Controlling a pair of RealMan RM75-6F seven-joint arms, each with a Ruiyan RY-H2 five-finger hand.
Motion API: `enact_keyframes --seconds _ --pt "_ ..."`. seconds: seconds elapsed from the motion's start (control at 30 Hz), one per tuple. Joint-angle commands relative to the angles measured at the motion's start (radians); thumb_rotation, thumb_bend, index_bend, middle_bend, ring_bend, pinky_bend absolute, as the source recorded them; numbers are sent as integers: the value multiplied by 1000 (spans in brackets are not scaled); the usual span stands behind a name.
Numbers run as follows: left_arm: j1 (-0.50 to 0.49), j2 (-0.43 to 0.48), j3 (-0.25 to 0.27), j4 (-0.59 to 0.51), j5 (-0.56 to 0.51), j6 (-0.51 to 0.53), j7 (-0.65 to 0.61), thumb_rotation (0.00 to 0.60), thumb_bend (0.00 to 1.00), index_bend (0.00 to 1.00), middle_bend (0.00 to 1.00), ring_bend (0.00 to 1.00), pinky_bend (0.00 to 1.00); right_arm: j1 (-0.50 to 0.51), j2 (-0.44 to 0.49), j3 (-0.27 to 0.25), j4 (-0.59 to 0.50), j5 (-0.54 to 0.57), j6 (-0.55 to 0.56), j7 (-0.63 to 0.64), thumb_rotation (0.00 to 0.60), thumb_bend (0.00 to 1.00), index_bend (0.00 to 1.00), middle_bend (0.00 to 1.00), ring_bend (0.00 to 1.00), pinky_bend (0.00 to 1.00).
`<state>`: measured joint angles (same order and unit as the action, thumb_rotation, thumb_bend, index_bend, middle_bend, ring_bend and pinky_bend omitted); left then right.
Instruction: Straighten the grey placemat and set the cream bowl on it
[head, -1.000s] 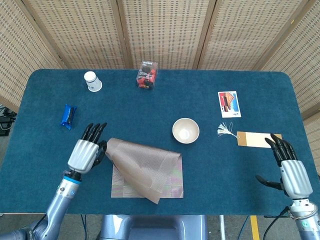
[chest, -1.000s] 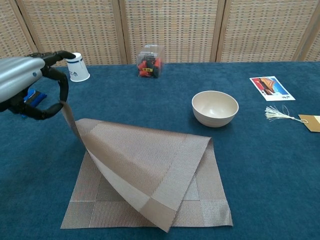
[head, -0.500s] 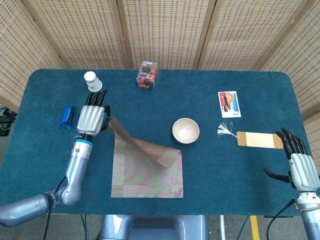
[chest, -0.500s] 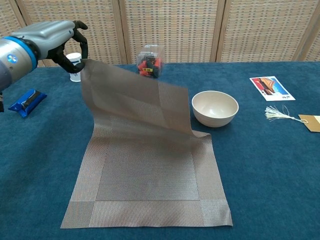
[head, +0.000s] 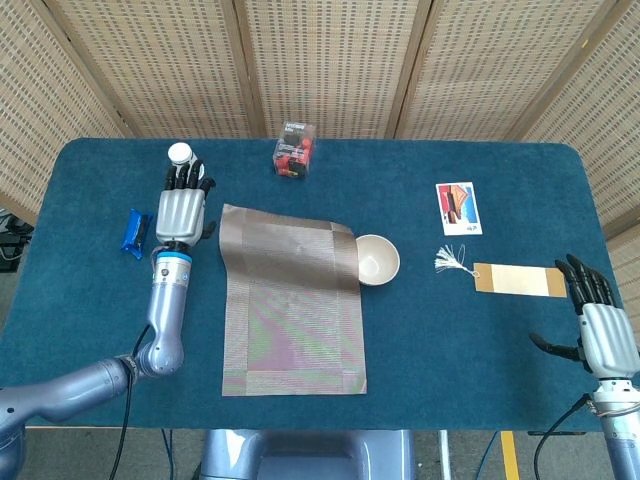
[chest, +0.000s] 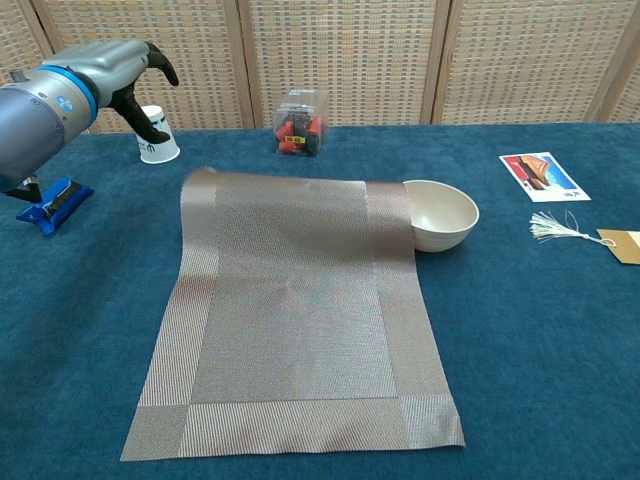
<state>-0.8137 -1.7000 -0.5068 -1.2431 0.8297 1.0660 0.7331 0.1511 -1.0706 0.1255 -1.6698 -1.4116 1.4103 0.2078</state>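
The grey placemat (head: 292, 300) (chest: 295, 300) lies unfolded on the blue table, its far end curled up off it, slightly skewed. Its far right corner rests against the left rim of the cream bowl (head: 381, 262) (chest: 446, 215). The bowl stands upright and empty just right of the mat. My left hand (head: 180, 210) (chest: 118, 72) hovers beyond the mat's far left corner, apart from it, fingers spread and holding nothing. My right hand (head: 600, 335) shows only in the head view, at the near right edge of the table, fingers apart and empty.
A white paper cup (head: 180, 153) (chest: 157, 148) stands just past my left hand's fingertips. A blue packet (head: 135, 232) lies left of that hand. A clear box (head: 294, 148) stands at the back. A picture card (head: 458, 208), tassel (head: 450, 261) and tan tag (head: 515, 279) lie right.
My left hand carried the folded-over corner of the mat away toward the far left, unfolded the mat and let go. The right hand moved slightly to the right.
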Motion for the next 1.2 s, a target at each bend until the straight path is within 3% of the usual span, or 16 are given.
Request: enact_keyframes --seconds 0.03,0.37,0.77,0.97,1.2 --pt "36 44 31 -33 27 12 -68 600 209 113 0 0 0 1 -4 0 1 2 -3 -9 600 96 36 0 0 0" --pt "185 173 147 -175 188 91 -310 600 209 110 0 0 0 5 -21 -1 7 2 -8 -41 600 95 36 0 0 0" --pt "431 330 379 -327 445 316 -478 600 209 106 0 0 0 11 -43 -8 19 -8 -16 -83 600 85 37 0 0 0" --pt "541 357 474 -314 558 435 -547 600 209 106 0 0 0 12 -58 -16 24 -21 -13 -112 600 84 45 0 0 0" --pt "617 352 529 -251 633 518 -589 600 209 105 0 0 0 14 -72 -29 24 -47 -6 -171 600 86 63 0 0 0"
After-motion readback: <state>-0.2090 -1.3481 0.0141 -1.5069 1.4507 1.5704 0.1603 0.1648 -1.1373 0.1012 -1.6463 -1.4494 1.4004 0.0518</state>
